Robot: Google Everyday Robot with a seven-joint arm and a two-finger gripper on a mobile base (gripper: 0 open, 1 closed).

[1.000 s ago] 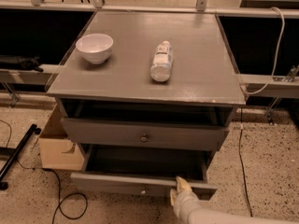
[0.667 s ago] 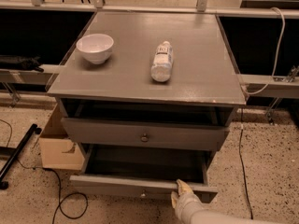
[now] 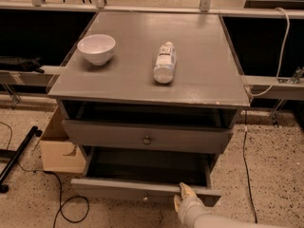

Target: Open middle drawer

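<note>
The middle drawer (image 3: 118, 188) has slid out a bit more, so it looks nearly open. The gripper (image 3: 183, 197) is at its front edge; it is open; wide or narrow, I cannot tell.

Gripper (image 3: 183, 197) low at near edge, right of centre, tip pointing far. Pale arm (image 3: 216, 220) enters from near right corner.

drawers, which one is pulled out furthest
The lower drawer, with the gripper at its front edge. Its front stands well forward of the upper drawer, baring its inside.
</note>
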